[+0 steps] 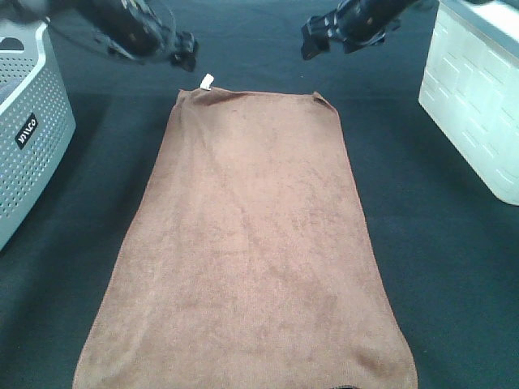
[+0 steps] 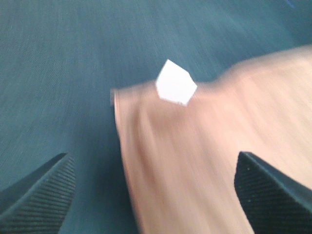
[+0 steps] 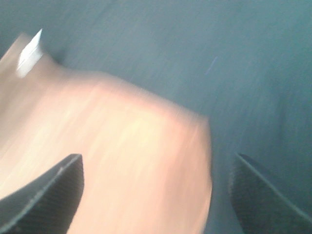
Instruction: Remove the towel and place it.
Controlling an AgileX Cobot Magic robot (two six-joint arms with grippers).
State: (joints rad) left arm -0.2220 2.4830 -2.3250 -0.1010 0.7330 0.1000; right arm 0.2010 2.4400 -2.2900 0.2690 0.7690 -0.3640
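Observation:
The brown towel (image 1: 247,243) lies flat and spread out on the dark table, long side running from far to near. Its small white tag (image 1: 207,80) sticks out at the far left corner. My left gripper (image 1: 185,50) hovers open just beyond that corner; the left wrist view shows the tag (image 2: 175,83) and the towel corner (image 2: 195,165) between its spread fingertips (image 2: 44,195), blurred. My right gripper (image 1: 312,42) hovers open just beyond the far right corner; the right wrist view shows that corner (image 3: 126,165) between its fingertips (image 3: 263,200), blurred. Neither gripper holds anything.
A grey perforated laundry basket (image 1: 28,121) stands at the left edge. A white bin (image 1: 478,97) stands at the right edge. The dark table surface (image 1: 438,267) shows on both sides of the towel.

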